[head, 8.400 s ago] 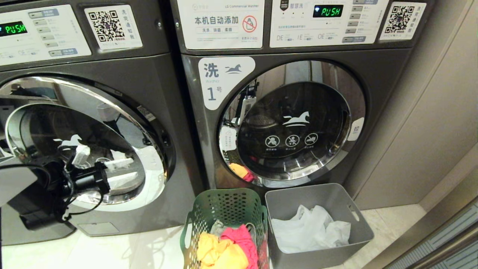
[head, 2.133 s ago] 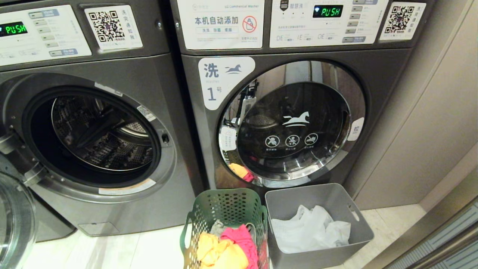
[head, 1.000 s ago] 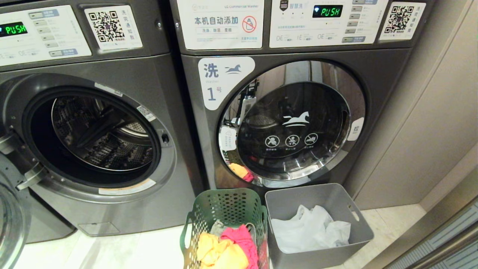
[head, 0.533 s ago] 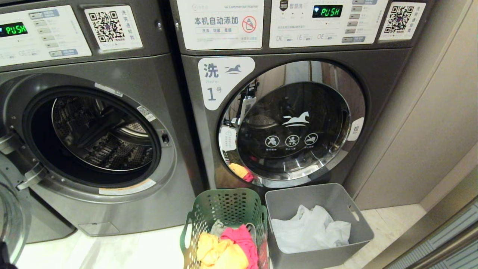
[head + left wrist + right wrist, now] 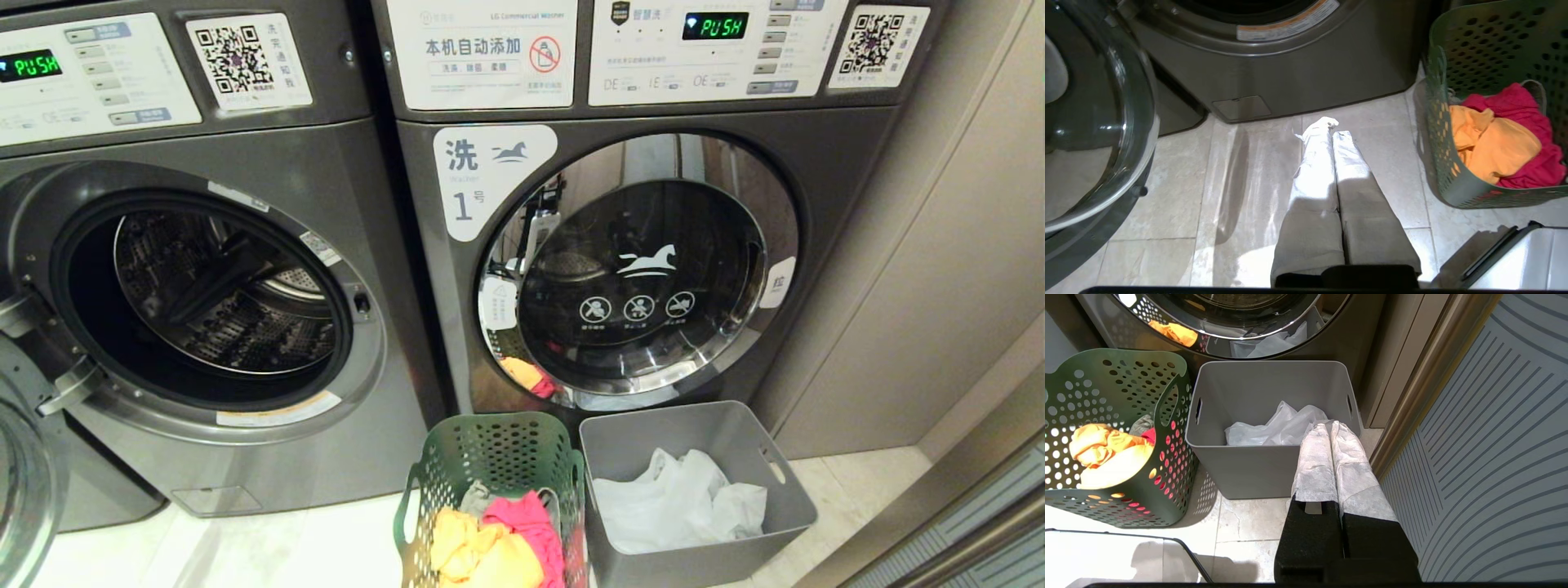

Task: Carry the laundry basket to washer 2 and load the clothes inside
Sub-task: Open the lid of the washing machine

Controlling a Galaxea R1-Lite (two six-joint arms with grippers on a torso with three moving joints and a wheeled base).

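Two grippers empty, jaws together: left gripper [image 5: 1332, 126] over floor [image 5: 1180, 196], withdrawn from door [image 5: 24, 482], now swung open. Green basket [image 5: 490, 457], clothes [image 5: 498, 539] inside, beside grey bin [image 5: 694, 433] below washer 1. Loading not begun.

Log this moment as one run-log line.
left washer door: open | drum: empty | green basket: floor, holds clothes | left gripper: shut, empty, above floor | right gripper: shut, near grey bin

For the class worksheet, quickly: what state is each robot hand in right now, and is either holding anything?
Left hand: closed, holding nothing, above the pale tiled floor.
Right hand: closed, holding nothing, near the grey plastic bin.
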